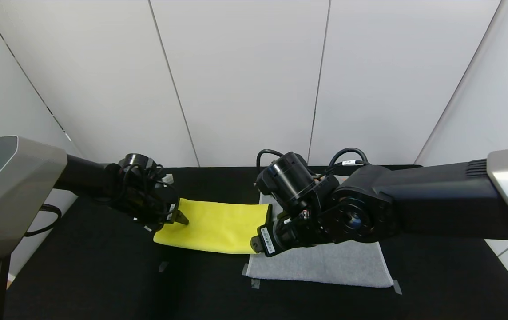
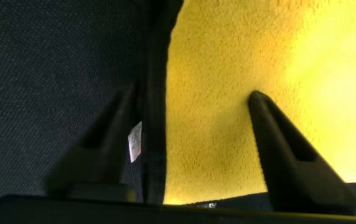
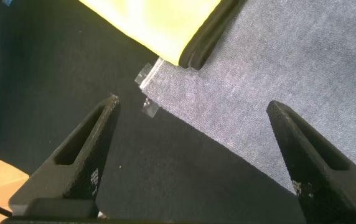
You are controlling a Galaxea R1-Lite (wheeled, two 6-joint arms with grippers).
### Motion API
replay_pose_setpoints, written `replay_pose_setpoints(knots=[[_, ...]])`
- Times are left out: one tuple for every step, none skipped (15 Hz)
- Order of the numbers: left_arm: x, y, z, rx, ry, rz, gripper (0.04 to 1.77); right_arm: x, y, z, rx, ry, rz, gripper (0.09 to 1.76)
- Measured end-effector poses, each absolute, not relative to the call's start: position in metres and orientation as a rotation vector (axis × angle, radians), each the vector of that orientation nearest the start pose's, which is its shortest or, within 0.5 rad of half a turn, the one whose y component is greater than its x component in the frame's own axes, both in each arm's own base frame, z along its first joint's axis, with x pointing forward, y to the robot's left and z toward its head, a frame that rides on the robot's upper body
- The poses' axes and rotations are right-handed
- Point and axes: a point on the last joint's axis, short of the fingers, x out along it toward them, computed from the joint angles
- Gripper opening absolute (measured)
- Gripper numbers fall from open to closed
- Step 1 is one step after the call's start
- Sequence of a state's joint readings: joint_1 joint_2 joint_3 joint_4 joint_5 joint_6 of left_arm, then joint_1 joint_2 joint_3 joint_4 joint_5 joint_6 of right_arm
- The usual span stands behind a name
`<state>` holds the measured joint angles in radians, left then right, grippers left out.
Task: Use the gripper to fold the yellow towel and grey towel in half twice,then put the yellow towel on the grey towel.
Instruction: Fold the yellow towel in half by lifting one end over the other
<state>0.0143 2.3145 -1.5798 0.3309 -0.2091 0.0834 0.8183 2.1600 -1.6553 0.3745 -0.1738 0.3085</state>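
Note:
The yellow towel point(image 1: 214, 226) lies as a flat strip on the black table, its right end over the left edge of the grey towel point(image 1: 325, 264). My left gripper point(image 1: 179, 218) is open at the yellow towel's left end. In the left wrist view point(image 2: 192, 93) one finger stands over the black table and the other over the yellow towel point(image 2: 228, 74), astride its dark edging, with the white tag point(image 2: 135, 141) beside it. My right gripper point(image 1: 259, 243) is open and empty above the grey towel's front left corner. The right wrist view shows it point(image 3: 193, 104) over the grey towel point(image 3: 290, 62) and the yellow towel's corner point(image 3: 159, 25).
The black table cloth point(image 1: 103, 275) has small tape marks point(image 1: 163, 266) near the towels' corners, one by the grey towel's corner point(image 3: 147, 74). White wall panels stand behind the table. The right arm covers the back part of the grey towel.

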Motion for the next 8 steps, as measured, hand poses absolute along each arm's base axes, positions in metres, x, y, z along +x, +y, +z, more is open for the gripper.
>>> replay_pose_setpoints(knots=[[0.4326, 0.0009, 0.0699, -0.044, 1.054, -0.221, 1.12, 0.2906, 0.305, 0.1525, -0.142, 0.862, 0.472, 1.7], [0.4327, 0.0009, 0.0694, -0.044, 1.055, -0.222, 1.0, 0.2905, 0.3049, 0.1528, -0.142, 0.862, 0.471, 1.7], [0.4327, 0.0009, 0.0692, -0.046, 1.056, -0.222, 0.89, 0.2905, 0.3046, 0.1533, -0.141, 0.861, 0.472, 1.7], [0.4327, 0.0011, 0.0692, -0.047, 1.055, -0.222, 0.8, 0.2905, 0.3046, 0.1535, -0.141, 0.86, 0.472, 1.7], [0.4326, 0.0011, 0.0689, -0.048, 1.057, -0.222, 0.57, 0.2903, 0.3047, 0.1536, -0.141, 0.86, 0.473, 1.7], [0.4326, 0.0006, 0.0686, -0.049, 1.058, -0.223, 0.13, 0.2904, 0.3046, 0.1536, -0.14, 0.861, 0.472, 1.7], [0.4327, 0.0006, 0.0687, -0.048, 1.058, -0.222, 0.14, 0.2906, 0.3044, 0.1535, -0.14, 0.861, 0.472, 1.7], [0.4328, 0.0011, 0.0688, -0.049, 1.057, -0.222, 0.14, 0.2909, 0.3042, 0.1535, -0.14, 0.861, 0.472, 1.7]])
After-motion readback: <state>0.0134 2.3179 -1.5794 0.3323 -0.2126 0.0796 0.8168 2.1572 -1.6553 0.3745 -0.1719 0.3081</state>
